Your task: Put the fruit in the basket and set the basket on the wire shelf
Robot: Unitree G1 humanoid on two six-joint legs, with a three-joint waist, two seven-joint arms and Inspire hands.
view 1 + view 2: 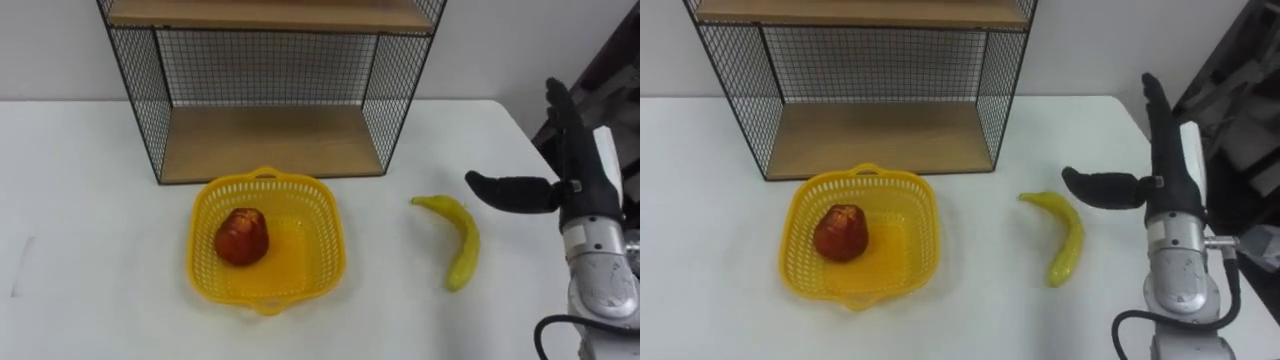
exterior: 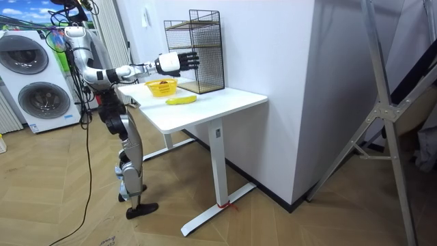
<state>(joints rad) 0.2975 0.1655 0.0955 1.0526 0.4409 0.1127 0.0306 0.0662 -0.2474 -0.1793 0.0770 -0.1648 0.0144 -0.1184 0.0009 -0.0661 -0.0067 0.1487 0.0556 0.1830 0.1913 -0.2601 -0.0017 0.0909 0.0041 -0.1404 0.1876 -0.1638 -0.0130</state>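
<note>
Right hand (image 1: pixel 578 175) spread open above the table, one fruit in the basket and one still outside it.

The robot stood at the long side of the white table (image 1: pixel 90 190), near the washing machines (image 2: pixel 31 78), with its right arm stretched out over the tabletop. That hand was held edge-up, fingers straight and thumb jutting toward the middle of the table, holding nothing. The yellow basket (image 1: pixel 331 236) sat on the table just in front of the wire shelf (image 1: pixel 270 142), its handle close to the shelf's lower wooden board. A red apple (image 1: pixel 241 236) lay inside it, toward the robot's left. The banana (image 1: pixel 459 242) lay on the bare tabletop between the basket and the raised hand, clear of both, and the thumb's tip pointed over its stem end.
</note>
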